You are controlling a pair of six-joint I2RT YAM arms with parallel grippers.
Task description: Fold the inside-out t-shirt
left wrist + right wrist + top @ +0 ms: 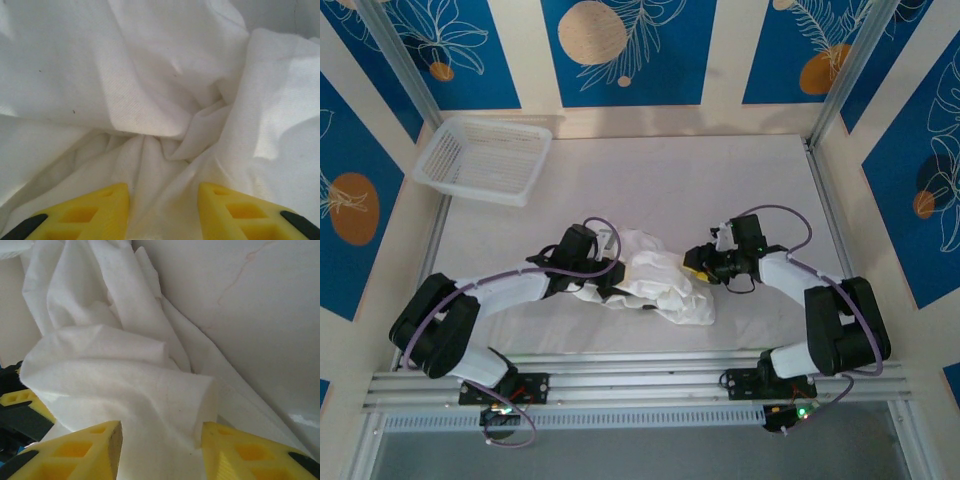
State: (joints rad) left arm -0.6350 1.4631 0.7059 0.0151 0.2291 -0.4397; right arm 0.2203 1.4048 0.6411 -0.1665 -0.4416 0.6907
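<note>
The white inside-out t-shirt (665, 288) lies crumpled in a heap at the middle of the table, between my two grippers. My left gripper (610, 272) is pushed into its left side. In the left wrist view the yellow fingers (100, 210) stand apart and wrinkled cloth (165, 125) fills the gap between them. My right gripper (696, 268) is at the heap's right side. Its jaws (162, 440) stand apart around a rolled fold of the shirt (125, 385), which touches the right finger (235, 450). No tag shows.
A white mesh basket (485, 160) sits at the table's back left corner. Patterned walls and metal posts close in the back and sides. The pale table surface (720, 180) stretches behind the shirt. The left gripper's yellow finger (15, 400) shows at the right wrist view's left edge.
</note>
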